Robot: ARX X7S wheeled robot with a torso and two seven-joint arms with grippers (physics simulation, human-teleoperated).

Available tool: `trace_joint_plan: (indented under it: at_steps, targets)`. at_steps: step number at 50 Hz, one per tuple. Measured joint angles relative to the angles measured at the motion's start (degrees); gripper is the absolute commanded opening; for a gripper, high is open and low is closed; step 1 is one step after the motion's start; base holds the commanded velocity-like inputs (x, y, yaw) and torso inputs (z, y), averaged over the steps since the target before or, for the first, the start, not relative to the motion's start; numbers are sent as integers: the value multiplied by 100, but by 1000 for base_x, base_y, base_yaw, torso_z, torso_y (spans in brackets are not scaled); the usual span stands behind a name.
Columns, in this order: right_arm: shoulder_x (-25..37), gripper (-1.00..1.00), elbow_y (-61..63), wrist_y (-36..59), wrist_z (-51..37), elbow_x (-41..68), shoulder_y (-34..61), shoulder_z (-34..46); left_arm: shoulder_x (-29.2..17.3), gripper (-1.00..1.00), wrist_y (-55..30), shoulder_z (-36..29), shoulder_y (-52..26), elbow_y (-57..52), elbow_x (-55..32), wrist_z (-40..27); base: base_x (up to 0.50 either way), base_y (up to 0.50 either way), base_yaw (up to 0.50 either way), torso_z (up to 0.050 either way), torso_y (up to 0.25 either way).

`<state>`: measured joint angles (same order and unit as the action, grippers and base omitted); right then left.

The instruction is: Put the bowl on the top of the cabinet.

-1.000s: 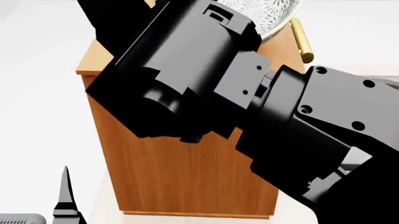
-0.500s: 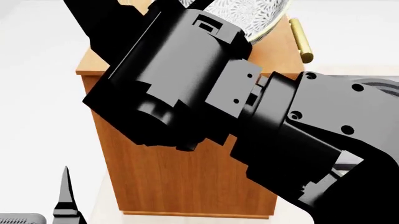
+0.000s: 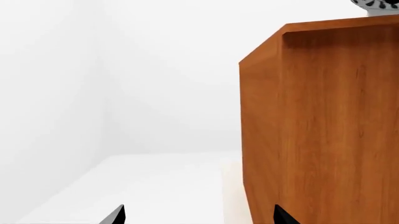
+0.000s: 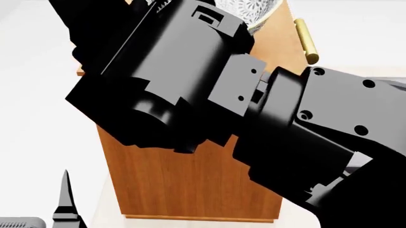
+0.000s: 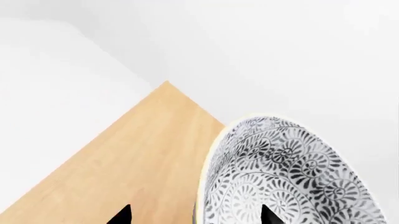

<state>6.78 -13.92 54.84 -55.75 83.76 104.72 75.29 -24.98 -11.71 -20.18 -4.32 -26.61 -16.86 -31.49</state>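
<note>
The leaf-patterned bowl [image 5: 281, 177] hangs tilted over the cabinet's pale top [image 5: 124, 158]. My right gripper [image 5: 196, 217] straddles its rim, one fingertip [image 5: 124, 215] over the wood and the other inside the bowl, and holds it. In the head view only a sliver of the bowl [image 4: 254, 12] shows past my big black right arm, above the orange-brown cabinet [image 4: 184, 190]. The left wrist view catches the bowl's underside [image 3: 377, 5] just over the cabinet's top edge [image 3: 324, 130]. My left gripper [image 3: 199, 219] is open low beside the cabinet's side, holding nothing.
A brass bar handle [image 4: 305, 40] sits on the cabinet's right face. My right arm hides most of the cabinet's top in the head view. White floor and walls surround the cabinet. One left fingertip [image 4: 65, 199] shows at the lower left.
My right arm has swung up and to the left over the cabinet, and the bowl has shifted left and further over the top with it. The left gripper has not moved.
</note>
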Motion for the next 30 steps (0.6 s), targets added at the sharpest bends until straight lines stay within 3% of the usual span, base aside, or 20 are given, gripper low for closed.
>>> trace_joint_plan:
  at_steps: [30]
  targets:
    - [939, 100, 1015, 272, -597, 567, 478, -465, 4, 100, 1, -58, -18, -4, 16, -33, 0, 0, 0, 0, 0]
